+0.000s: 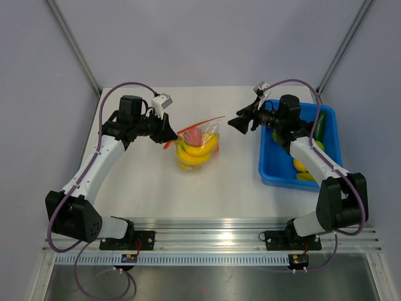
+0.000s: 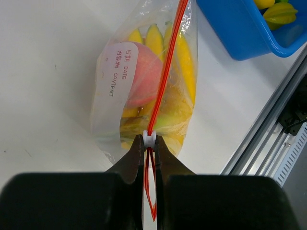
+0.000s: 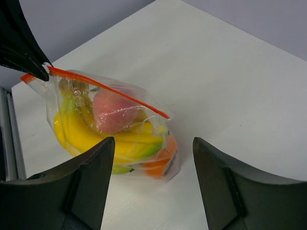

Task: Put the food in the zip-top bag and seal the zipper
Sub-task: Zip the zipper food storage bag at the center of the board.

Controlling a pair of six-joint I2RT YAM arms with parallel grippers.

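The zip-top bag (image 1: 198, 148) lies mid-table, clear and crinkly, with the food inside: yellow bananas (image 1: 191, 155) and a pink-red peach (image 1: 195, 136). In the right wrist view the peach (image 3: 112, 112) rests on the bananas (image 3: 79, 136), beside something orange (image 3: 160, 154). The zipper (image 3: 108, 89) runs orange-red along the mouth. My left gripper (image 2: 150, 140) is shut on the zipper's (image 2: 168, 67) left end, at a small white slider. My right gripper (image 3: 152, 143) stands open, empty, to the right of the bag (image 3: 120, 129) and apart from it.
A blue bin (image 1: 269, 168) sits at the right, holding a green cucumber (image 1: 321, 125) and yellow fruit (image 1: 301, 165). The right arm reaches over it. An aluminium rail (image 1: 207, 226) runs along the table's near edge.
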